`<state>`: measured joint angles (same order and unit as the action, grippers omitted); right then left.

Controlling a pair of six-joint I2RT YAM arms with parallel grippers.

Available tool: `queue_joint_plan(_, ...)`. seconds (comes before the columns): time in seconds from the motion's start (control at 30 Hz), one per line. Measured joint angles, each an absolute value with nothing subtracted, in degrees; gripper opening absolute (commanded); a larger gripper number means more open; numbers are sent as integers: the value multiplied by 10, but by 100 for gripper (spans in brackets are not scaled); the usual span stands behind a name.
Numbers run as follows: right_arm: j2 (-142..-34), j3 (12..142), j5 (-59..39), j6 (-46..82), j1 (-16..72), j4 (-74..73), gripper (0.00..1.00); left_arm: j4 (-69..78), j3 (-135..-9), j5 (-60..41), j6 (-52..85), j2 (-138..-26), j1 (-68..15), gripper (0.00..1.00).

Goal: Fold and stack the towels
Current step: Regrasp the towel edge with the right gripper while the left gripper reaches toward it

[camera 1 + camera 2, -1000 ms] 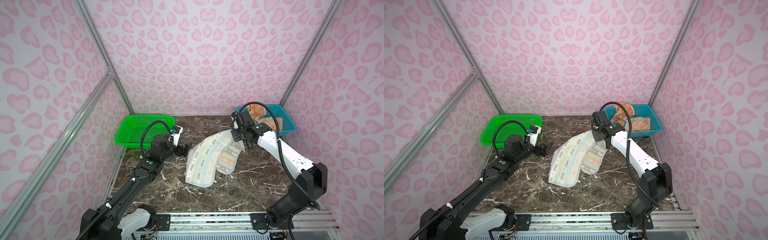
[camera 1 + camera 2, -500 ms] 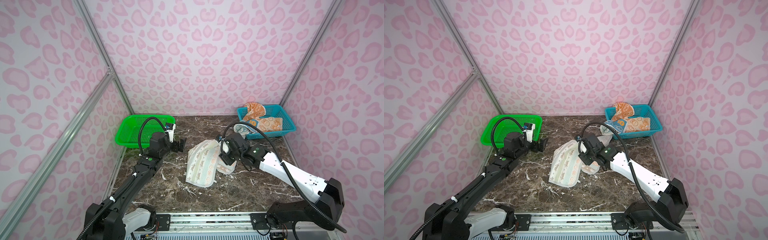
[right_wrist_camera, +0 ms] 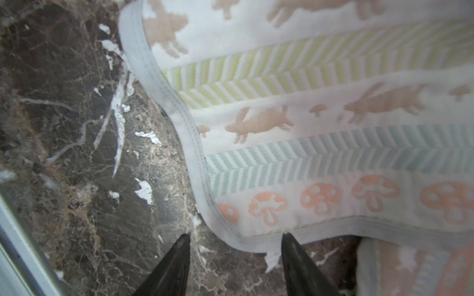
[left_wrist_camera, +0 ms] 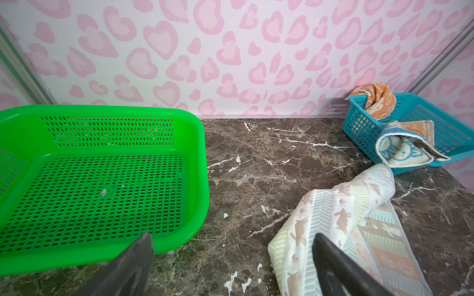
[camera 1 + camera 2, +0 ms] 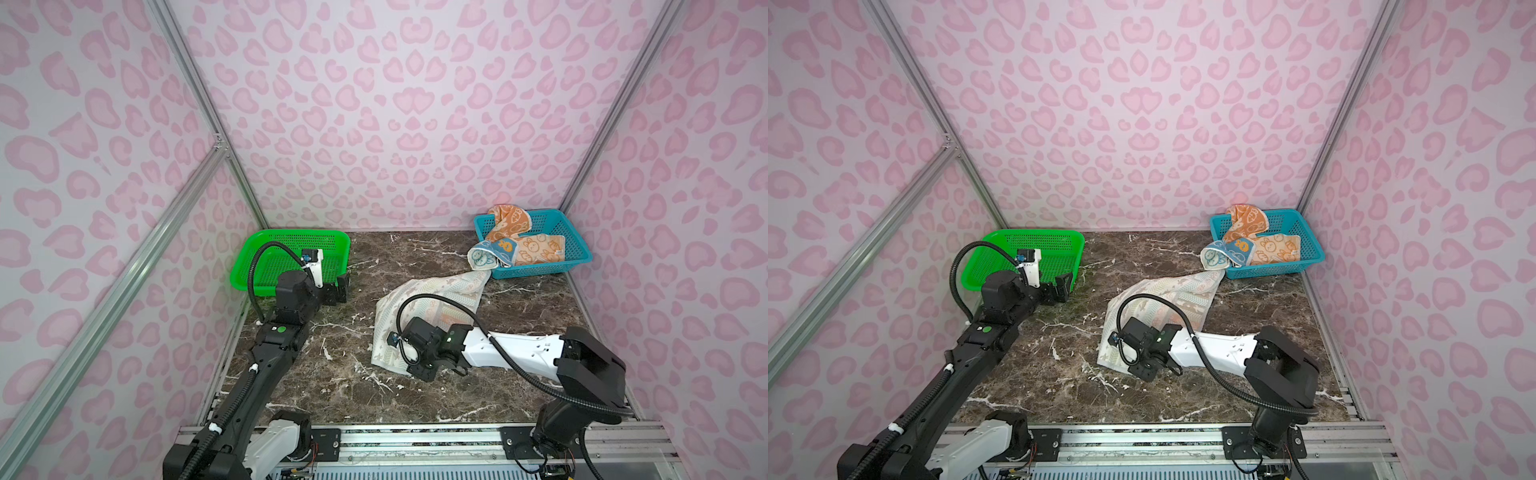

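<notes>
The white chevron-and-animal towel [image 5: 432, 303] [image 5: 1167, 295] [image 4: 333, 217] [image 3: 307, 128] lies rumpled mid-table, its far end reaching the blue basket. My right gripper [image 5: 409, 365] [image 5: 1140, 368] [image 3: 236, 234] is open, low over the towel's near corner. The hem lies between the fingertips, unclamped. The blue bunny towel [image 5: 486, 255] [image 5: 1219, 253] [image 4: 400, 151] hangs over that basket's near-left rim. The orange towel [image 5: 536, 249] [image 5: 1271, 249] [image 4: 379, 98] is bunched inside it. My left gripper [image 5: 343, 286] [image 5: 1063, 286] [image 4: 232, 235] is open and empty, left of the white towel.
A green mesh basket [image 5: 257, 253] [image 5: 984, 249] [image 4: 202, 143] sits at the back left, just beyond my left gripper. The blue mesh basket [image 5: 577, 249] [image 5: 1308, 245] [image 4: 436, 112] stands in the back right corner. Pink patterned walls enclose three sides; a metal rail [image 5: 415, 436] runs along the front.
My right gripper let go of the white towel's far end near the blue basket, swung to its near corner and opened. The towel settled flatter. My left gripper drew back toward the green basket.
</notes>
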<state>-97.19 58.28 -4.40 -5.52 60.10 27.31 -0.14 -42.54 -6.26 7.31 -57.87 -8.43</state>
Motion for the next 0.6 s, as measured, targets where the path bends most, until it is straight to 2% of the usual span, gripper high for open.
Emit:
queue_joint_plan(0.13,-1010,592,-38,-51,603,272,58,-5,-418,-65,65,-571,-74,97)
queue_joint_plan(0.23,-1033,609,-38,-44,603,269,51,-7,-418,-73,61,-571,-70,97)
queue_joint_plan(0.33,-1050,626,-34,-41,604,263,36,-7,-418,-78,60,-574,-68,97)
queue_joint_plan(0.43,-1055,629,-27,-41,605,253,14,-9,-418,-84,59,-575,-68,97)
queue_joint_plan(0.5,-1052,627,-13,-43,604,252,2,-10,-418,-88,58,-575,-67,97)
queue_joint_plan(0.6,-1041,624,-6,-45,599,266,0,-14,-418,-92,55,-575,-67,98)
